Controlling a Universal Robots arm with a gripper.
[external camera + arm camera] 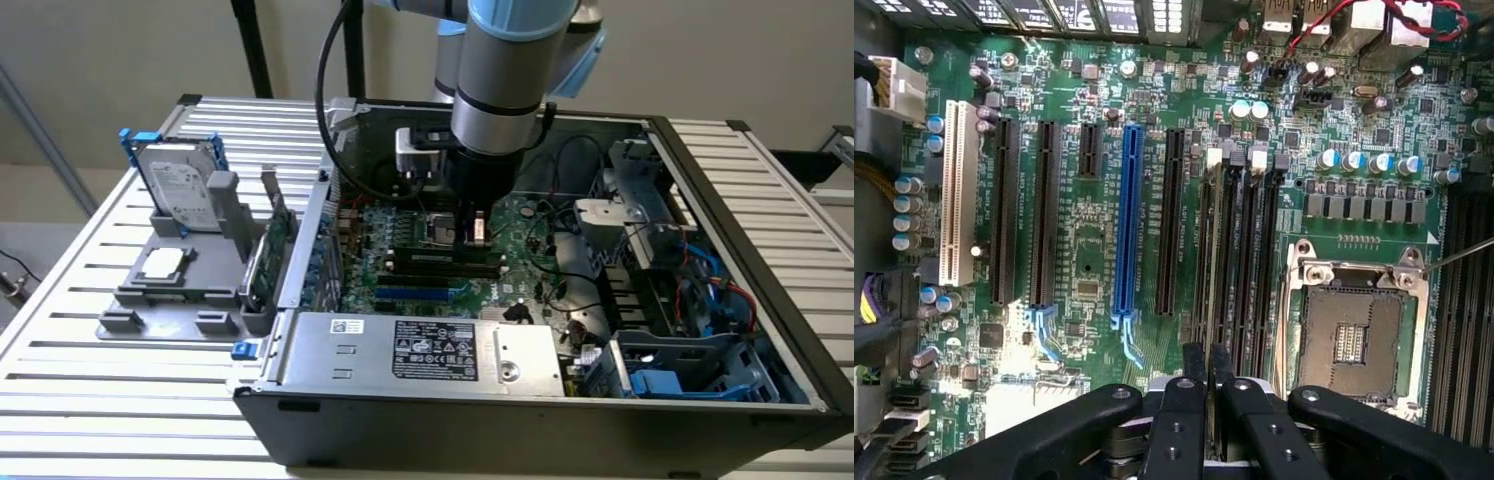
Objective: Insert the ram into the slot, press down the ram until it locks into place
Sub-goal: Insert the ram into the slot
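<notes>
Black fingers (1189, 420) of the gripper (1206, 350) stand almost together, pinching the ram (477, 233) edge-on just above the slot (1226, 240). A blue slot (1126, 220) lies on its near side and the processor socket (1354, 330) on its far side. A black cable (320, 100) hangs at the exterior view's left.

Motherboard (1089, 262): green, seen from straight above.
Claw (1207, 352): black, its two fingers pinched almost together.
Ram (1206, 432): a thin edge-on sliver between the fingers.
Slot (1229, 250): long, black, one of several parallel rows, just beyond the fingertips.
Blue slot (1127, 220): beside those rows.
Processor socket (1351, 330): metal-framed, open, on their other side.
</notes>
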